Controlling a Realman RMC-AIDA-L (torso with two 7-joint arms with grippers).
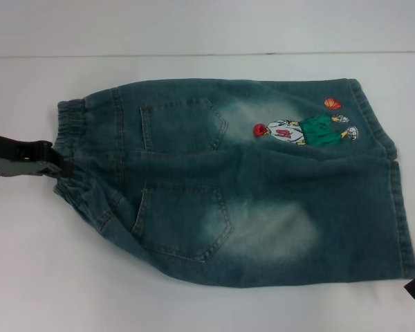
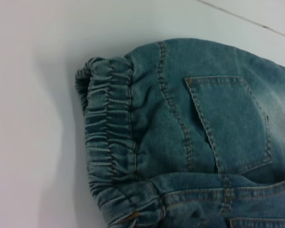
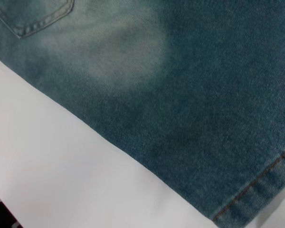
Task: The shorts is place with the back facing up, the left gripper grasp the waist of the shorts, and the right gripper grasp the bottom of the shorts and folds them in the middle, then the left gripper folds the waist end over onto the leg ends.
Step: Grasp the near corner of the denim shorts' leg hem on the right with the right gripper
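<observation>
the blue faded-wash denim shorts [image 1: 249, 183] lie flat mid-tabletop. the black left gripper [image 1: 55, 160] touches the gathered elastic waistband [image 1: 72, 149], grip unclear; bite deep, catching both layers.

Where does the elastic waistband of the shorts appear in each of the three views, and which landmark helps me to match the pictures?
Head view: the waistband is the puckered edge at the left end of the shorts, where the left gripper meets it.
Left wrist view: it runs down the picture's left-centre.
Right wrist view: not in it; only faded denim, a pocket corner and a hem.
Shared landmark: a patch pocket, with only a pocket corner showing in the right wrist view.
</observation>
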